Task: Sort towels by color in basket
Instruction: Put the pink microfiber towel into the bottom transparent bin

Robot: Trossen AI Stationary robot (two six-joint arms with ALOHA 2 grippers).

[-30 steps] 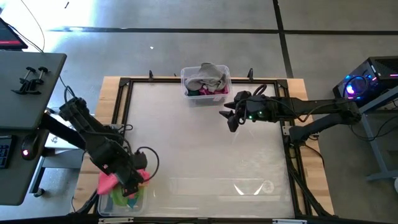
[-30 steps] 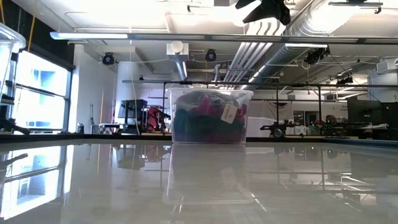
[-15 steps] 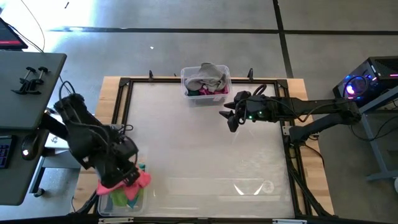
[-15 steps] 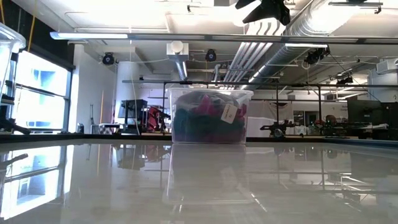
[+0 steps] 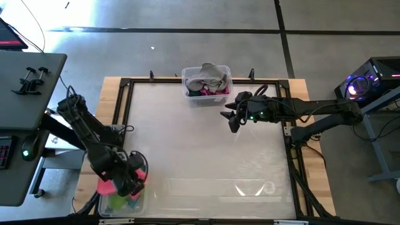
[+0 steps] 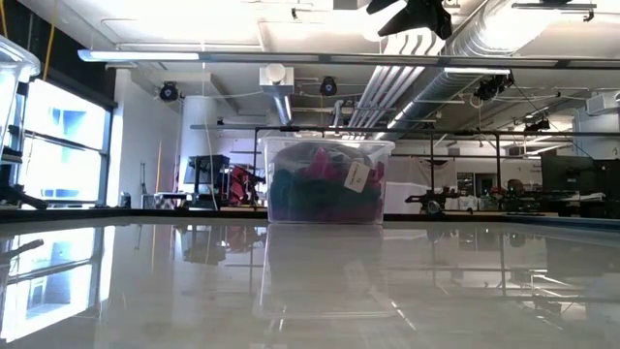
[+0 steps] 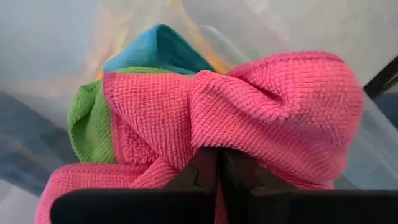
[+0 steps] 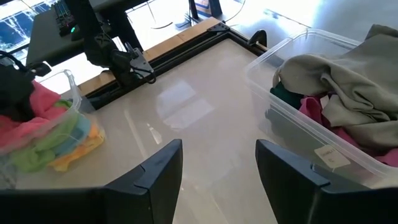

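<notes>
A clear bin (image 5: 119,203) at the table's near left corner holds a pile of towels: lime (image 7: 90,121), cyan (image 7: 155,53) and a yellow one (image 8: 78,152) lie under a pink towel (image 7: 267,106). My left gripper (image 5: 130,184) is over this bin, shut on the pink towel. A second clear bin (image 5: 206,84) at the far edge holds a grey towel (image 8: 339,78) lying on magenta and dark green ones. My right gripper (image 5: 232,119) hangs open to the right of that bin and above the table, touching nothing. My left gripper pinches a gathered pucker of the pink towel (image 7: 214,146) between its two fingertips, and creases run into the pinch. The fingers come from above, slanting down into the bin. The towel bulges on both sides of the fingers and lies on the pile below.
A dark frame (image 5: 128,84) runs round the glossy tabletop. A wide stretch of bare table (image 5: 212,156) lies between the two bins. Outside the frame on the left stands a grey side desk (image 5: 31,81).
My left arm has come down lower over the near left bin and its gripper has shut on the pink towel. The pink towel has shifted and bunched under the gripper but stays on the pile. My right arm has kept still.
</notes>
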